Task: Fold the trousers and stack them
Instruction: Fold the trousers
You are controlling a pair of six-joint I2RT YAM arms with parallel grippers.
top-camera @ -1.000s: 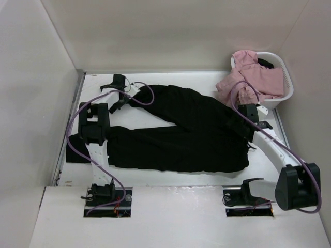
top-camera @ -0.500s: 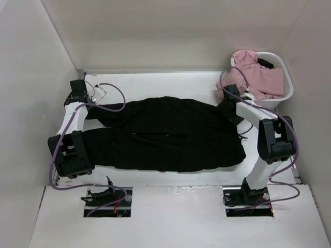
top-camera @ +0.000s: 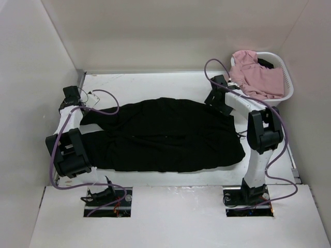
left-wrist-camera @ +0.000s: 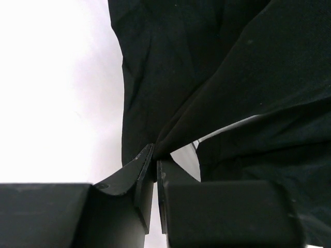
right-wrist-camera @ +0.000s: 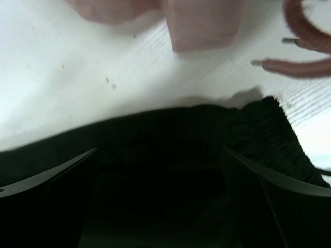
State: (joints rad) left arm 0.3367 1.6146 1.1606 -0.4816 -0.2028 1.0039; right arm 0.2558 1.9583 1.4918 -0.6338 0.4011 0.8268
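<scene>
White walls close round a pale table [top-camera: 155, 82], and we see the trousers [top-camera: 170, 135] spread flat across its middle, legs running to the left edge and waistband toward the right edge. At the far left, the left gripper [left-wrist-camera: 155, 168] has its fingers pressed almost together on a raised fold of the black cloth, the rest of the leg draping away from the pinch. Near the far right, the right gripper [right-wrist-camera: 159, 152] sits low over the gathered waistband, its fingers [right-wrist-camera: 62, 181] spread wide with nothing clamped between them. A white basket [top-camera: 287, 89] in the far right corner holds a pink garment [top-camera: 256, 77] that spills over its rim.
</scene>
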